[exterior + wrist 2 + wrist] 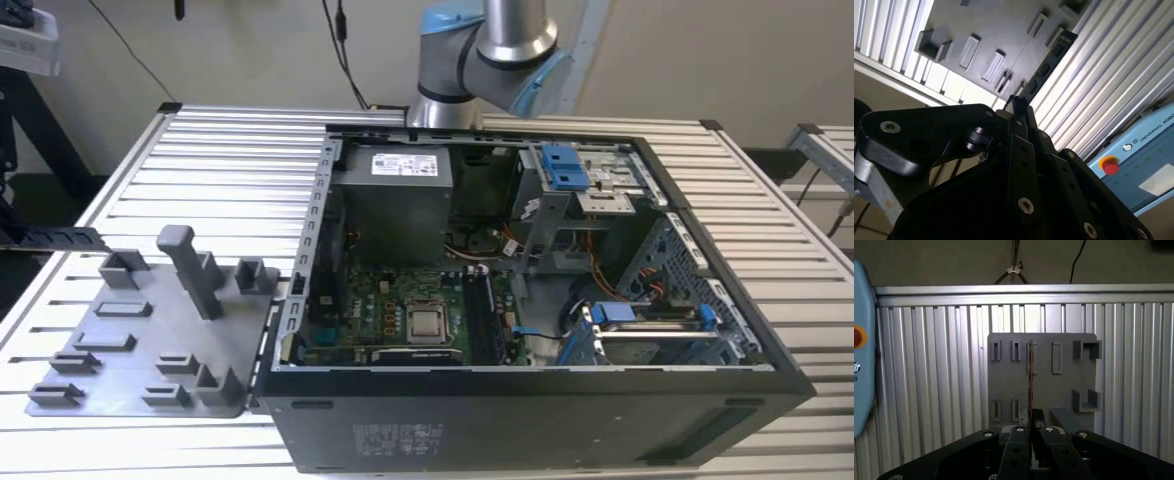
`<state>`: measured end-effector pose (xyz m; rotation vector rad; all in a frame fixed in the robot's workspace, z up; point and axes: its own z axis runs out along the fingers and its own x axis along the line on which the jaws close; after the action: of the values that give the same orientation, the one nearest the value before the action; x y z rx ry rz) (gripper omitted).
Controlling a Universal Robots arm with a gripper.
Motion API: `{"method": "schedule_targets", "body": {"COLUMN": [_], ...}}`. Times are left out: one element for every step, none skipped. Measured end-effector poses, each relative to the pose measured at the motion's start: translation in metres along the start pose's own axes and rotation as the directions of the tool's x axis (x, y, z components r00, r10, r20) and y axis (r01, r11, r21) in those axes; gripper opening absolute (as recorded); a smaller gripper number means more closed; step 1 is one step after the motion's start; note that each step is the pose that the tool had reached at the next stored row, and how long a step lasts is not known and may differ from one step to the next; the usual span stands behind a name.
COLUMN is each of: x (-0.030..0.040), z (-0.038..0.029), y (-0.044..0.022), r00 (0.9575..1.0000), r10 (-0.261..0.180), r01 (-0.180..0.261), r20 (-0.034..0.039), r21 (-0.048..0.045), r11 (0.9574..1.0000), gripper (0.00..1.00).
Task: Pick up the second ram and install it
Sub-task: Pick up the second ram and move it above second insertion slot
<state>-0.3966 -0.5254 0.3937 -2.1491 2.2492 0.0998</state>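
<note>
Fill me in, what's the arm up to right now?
The gripper is shut on one end of a memory stick, which shows edge-on in the first wrist view. It holds the stick up over the grey holder plate on the slatted table. The open computer case sits beside that plate in the exterior view. The stick is not yet installed.

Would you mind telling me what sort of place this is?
Probably a robotics lab bench: a robot arm, an opened computer case on a slatted aluminium table, and a grey fixture plate.
</note>
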Motion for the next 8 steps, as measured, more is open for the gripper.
{"method": "schedule_targets", "body": {"x": [-0.0001, -0.0001, -0.0003, -0.0003, -0.0004, -0.0005, -0.0006, -0.0007], "z": [-0.0012, -0.0024, -0.0038, -0.0052, -0.0067, -0.0082, -0.0093, -0.0105], "y": [0.0001, 0.0000, 0.0001, 0.0001, 0.0002, 0.0002, 0.0002, 0.0003], "r00": [1.0000, 1.0000, 1.0000, 1.0000, 1.0000, 1.0000, 1.0000, 1.0000], "r10": [0.000, 0.000, 0.000, 0.000, 0.000, 0.000, 0.000, -0.001], "r01": [0.000, 0.000, 0.000, 0.000, 0.000, 0.000, 0.000, 0.001], "r20": [0.0000, 0.0000, -0.0001, -0.0001, -0.0001, 0.0000, 0.0001, 0.0000], "r21": [0.0000, 0.0000, 0.0000, -0.0001, 0.0000, 0.0000, 0.0001, 0.0000], "r11": [1.0000, 1.0000, 1.0000, 1.0000, 1.0000, 1.0000, 1.0000, 1.0000], "gripper": [0.14, 0.14, 0.14, 0.14, 0.14, 0.14, 0.14, 0.14]}}
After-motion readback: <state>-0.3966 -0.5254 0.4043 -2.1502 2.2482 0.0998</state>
